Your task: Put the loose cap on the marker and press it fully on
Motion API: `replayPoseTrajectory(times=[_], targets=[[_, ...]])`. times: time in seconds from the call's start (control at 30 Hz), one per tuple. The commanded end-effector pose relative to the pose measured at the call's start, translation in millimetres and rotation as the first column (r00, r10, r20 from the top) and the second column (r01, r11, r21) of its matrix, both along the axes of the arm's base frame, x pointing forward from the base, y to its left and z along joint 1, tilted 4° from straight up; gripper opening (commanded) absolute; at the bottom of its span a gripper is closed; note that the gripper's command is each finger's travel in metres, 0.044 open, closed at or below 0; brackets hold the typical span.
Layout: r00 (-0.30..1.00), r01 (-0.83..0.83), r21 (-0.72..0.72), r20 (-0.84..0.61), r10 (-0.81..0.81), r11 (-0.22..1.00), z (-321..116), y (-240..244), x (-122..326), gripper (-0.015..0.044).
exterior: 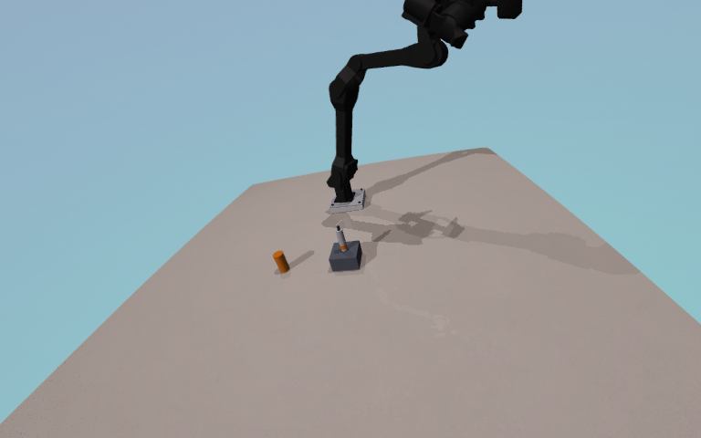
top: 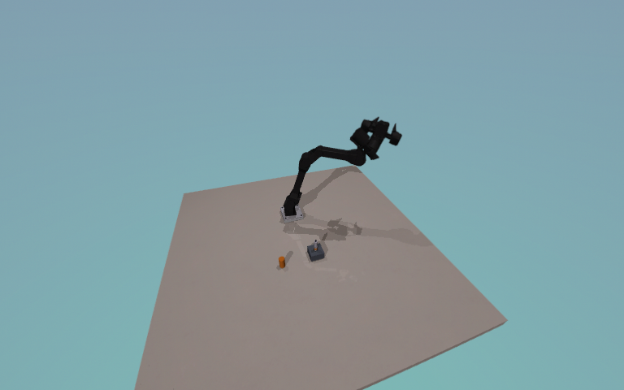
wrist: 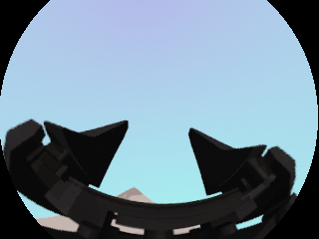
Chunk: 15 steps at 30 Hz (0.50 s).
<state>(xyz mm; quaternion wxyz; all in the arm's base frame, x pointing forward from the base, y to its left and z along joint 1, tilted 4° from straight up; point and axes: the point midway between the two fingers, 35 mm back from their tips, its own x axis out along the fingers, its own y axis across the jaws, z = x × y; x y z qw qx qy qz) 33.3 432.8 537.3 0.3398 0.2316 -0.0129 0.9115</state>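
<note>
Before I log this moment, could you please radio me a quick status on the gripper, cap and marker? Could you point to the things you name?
Gripper (top: pixel 386 123) (wrist: pixel 159 127) open, raised, nothing held. Orange cap (top: pixel 282 262) (exterior: pixel 281 261) loose on table, off marker (top: pixel 315 244) (exterior: pixel 340 239). Marker upright in holder block (top: pixel 317 256) (exterior: pixel 344 261). No obstruction seen between them.

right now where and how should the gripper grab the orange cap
Probably the upper sides of the cap, from above, fingers astride: it stands upright, its round wall exposed, with the holder block off to one side.
</note>
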Motion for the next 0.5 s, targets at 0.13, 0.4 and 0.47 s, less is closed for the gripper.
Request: replayPoseTrajectory(times=[0.13,0.4,0.47], targets=[[0.997,0.055,-0.066,-0.043,-0.058,0.996,-7,7,22,0.0269],[0.926,0.253,-0.303,-0.198,-0.320,0.919,-37,18,124,0.0236],[0.885,0.301,-0.374,-0.234,-0.403,0.877,-48,15,155,0.0236]])
